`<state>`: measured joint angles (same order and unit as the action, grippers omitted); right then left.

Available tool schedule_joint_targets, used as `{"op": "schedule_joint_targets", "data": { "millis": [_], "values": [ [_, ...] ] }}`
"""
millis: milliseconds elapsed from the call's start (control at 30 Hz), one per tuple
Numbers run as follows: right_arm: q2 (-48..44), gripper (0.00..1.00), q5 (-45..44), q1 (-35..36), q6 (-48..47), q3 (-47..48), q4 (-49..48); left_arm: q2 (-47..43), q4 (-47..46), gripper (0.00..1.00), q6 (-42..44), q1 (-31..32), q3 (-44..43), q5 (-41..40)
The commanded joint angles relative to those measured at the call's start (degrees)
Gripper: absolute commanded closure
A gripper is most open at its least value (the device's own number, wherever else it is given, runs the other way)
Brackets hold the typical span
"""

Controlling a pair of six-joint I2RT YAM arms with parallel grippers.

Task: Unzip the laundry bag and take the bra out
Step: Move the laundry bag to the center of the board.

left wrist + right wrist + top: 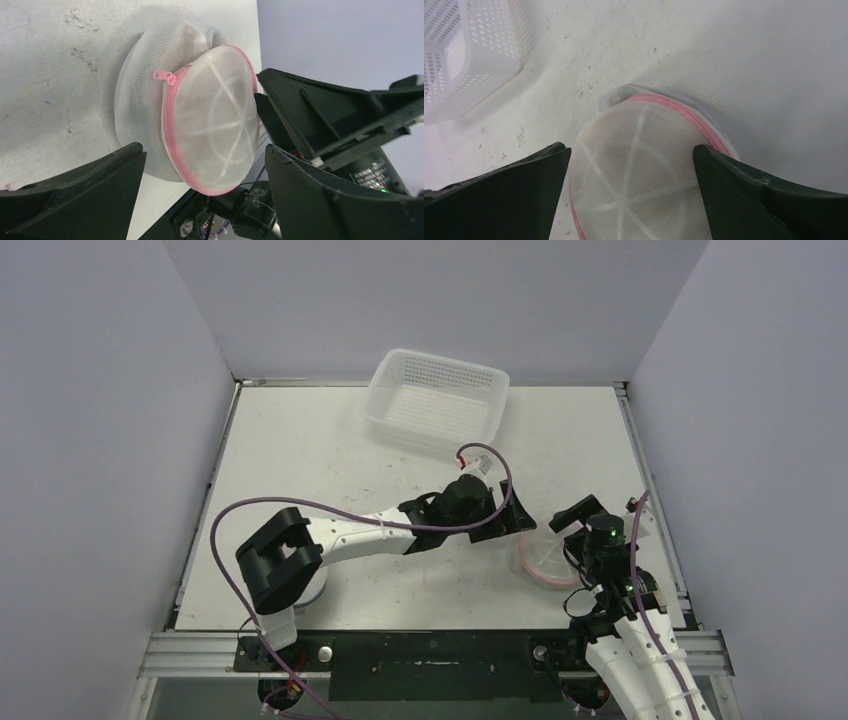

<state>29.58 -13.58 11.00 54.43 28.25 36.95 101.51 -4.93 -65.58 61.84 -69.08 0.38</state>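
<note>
The laundry bag (644, 170) is found on the near right part of the table (300, 460), lying as a round dome of white mesh ringed by a pink zip (170, 125). The right gripper (630, 147) is held just above its right side, jaws spread wide and nothing gripped; the bag is framed in the gap below the fingers. On the bag's other side the left gripper (203, 149) is seen close by, its jaws likewise set wide apart and holding nothing; whether a finger touches the mesh cannot be told. The zip pull (161, 75) is seen at the dome's edge in the left wrist view, and the zip is shown closed along its visible run. What lies inside cannot be made out; only pale ribs crossing the dome are seen

The table is white, scuffed and flecked with small marks, and is enclosed by plain pale walls (100, 440) at the left, right and far sides

At the far edge a white perforated basket (437, 400) is set askew, well apart from the bag; only its own holed floor and sides are seen
</note>
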Motion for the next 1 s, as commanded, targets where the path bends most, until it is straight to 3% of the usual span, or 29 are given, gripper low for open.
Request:
{"op": "schedule_joint_targets", "data": {
  "millis": [0,133,300,467,700,867,967],
  "values": [
    [-1.0,0.00,-0.7,0.7,-0.8,1.1,-1.5,4.3,-3.9,0.13,-1.6,0.3,-3.6,3.4],
    [-1.3,0.00,-0.8,0.9,-0.8,1.1,-1.5,6.5,-6.2,0.17,-2.0,0.2,-3.8,4.8],
    [-2.0,0.00,-0.8,1.1,-0.6,1.0,-1.7,9.1,-7.9,0.31,-1.8,0.1,-5.2,7.1],
    [-2.2,0.00,-0.8,1.0,-0.5,1.1,-1.5,11.1,-11.0,0.37,-2.3,0.1,-5.5,9.0],
    [-2.0,0.00,-0.1,1.0,-0.4,1.4,-1.5,11.0,-15.2,0.66,-2.2,0.0,-3.1,9.6],
    [-1.0,0.05,2.5,1.1,-3.0,3.7,-2.4,8.3,-18.6,1.00,-2.3,-0.8,0.9,8.5],
    [0.5,0.06,4.8,1.3,-4.9,5.7,-4.1,4.7,-20.4,1.00,-2.5,-1.6,4.8,6.9]
  ]
}}
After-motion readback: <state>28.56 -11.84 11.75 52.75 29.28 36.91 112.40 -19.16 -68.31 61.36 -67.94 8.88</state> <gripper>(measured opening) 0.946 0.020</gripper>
